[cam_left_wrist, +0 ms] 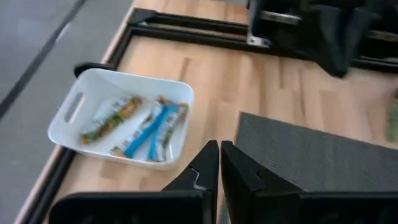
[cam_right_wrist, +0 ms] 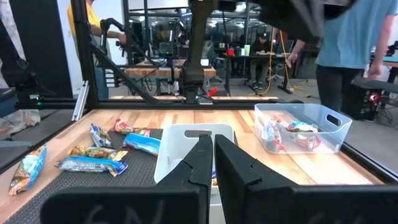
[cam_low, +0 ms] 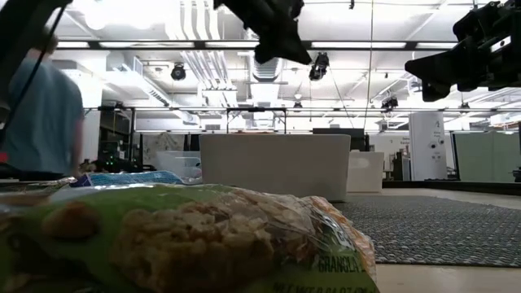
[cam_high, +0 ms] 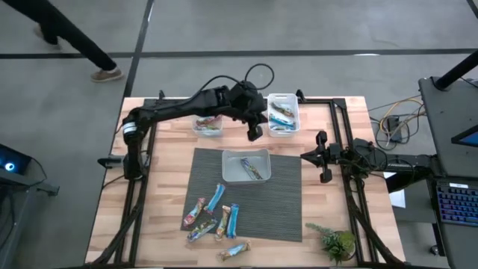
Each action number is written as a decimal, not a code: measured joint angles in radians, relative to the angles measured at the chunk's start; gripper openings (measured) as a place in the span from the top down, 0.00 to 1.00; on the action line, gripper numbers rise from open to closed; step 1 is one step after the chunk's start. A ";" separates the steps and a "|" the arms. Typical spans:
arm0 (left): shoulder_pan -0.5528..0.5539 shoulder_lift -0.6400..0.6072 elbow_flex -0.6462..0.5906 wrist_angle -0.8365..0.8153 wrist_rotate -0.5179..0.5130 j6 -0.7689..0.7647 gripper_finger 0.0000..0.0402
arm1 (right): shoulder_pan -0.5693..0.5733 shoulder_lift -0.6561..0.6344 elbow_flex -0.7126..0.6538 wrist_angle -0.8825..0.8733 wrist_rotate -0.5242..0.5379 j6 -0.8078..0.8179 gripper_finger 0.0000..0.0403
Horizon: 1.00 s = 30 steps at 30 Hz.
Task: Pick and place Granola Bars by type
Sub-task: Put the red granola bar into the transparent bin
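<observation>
Several loose Granola Bars (cam_high: 213, 215) in blue and multicoloured wrappers lie on the near part of the grey mat (cam_high: 284, 209). Others lie in three white tubs: one on the mat (cam_high: 246, 166), one at the far left (cam_high: 208, 125) and one at the far right (cam_high: 284, 113). My left gripper (cam_high: 255, 134) hangs shut and empty above the table between the far tubs, slanting downward. In the left wrist view its fingers (cam_left_wrist: 219, 163) are beside the far right tub (cam_left_wrist: 121, 118). My right gripper (cam_high: 305, 156) waits shut and level at the mat's right edge.
A small green plant (cam_high: 336, 243) stands at the table's near right corner. Black frame rails (cam_high: 340, 134) run along the table's edges. One bar (cam_low: 187, 236) lies right in front of the low camera. A person (cam_high: 75, 45) walks on the floor beyond the far edge.
</observation>
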 joint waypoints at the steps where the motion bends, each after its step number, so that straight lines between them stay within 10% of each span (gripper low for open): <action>1: -0.010 -0.012 0.000 -0.020 0.000 -0.005 1.00 | 0.000 0.000 0.000 0.000 0.000 0.000 0.98; 18: -0.107 -0.107 -0.032 -0.086 0.004 -0.093 1.00 | 0.000 0.000 0.000 -0.007 0.000 0.000 0.98; 30: -0.194 -0.336 -0.474 0.222 0.025 -0.304 1.00 | 0.000 0.000 0.000 -0.007 0.000 0.000 0.98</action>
